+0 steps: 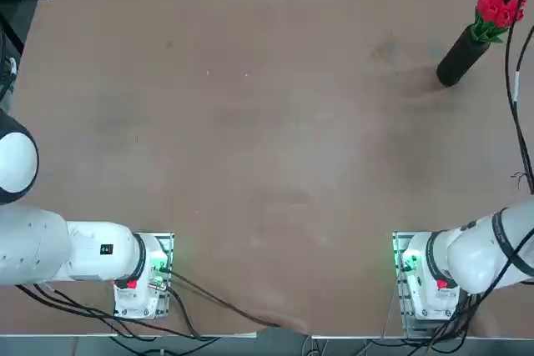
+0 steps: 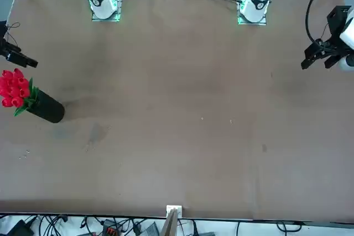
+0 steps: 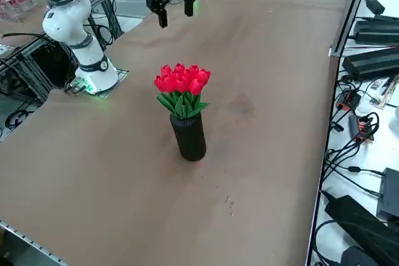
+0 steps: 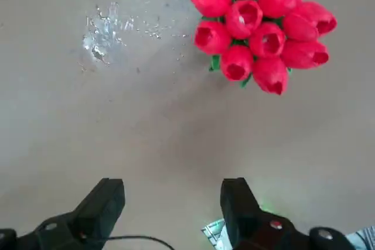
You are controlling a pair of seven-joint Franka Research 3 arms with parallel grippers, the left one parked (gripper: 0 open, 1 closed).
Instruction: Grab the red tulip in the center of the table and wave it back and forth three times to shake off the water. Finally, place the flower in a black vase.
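The brown desk (image 3: 124, 154) lies bare beneath the right tool (image 3: 176, 5), which hangs in the air with its two fingers (image 4: 102, 206) spread wide apart, holding nothing and touching nothing. Below and ahead of the tool, well clear of its fingertips, the black vase (image 3: 189, 136) stands upright on the desk. The red tulip (image 3: 182, 86) sits in the vase's mouth, blooms up. A few water droplets (image 4: 102, 33) glint on the desk beside the vase.
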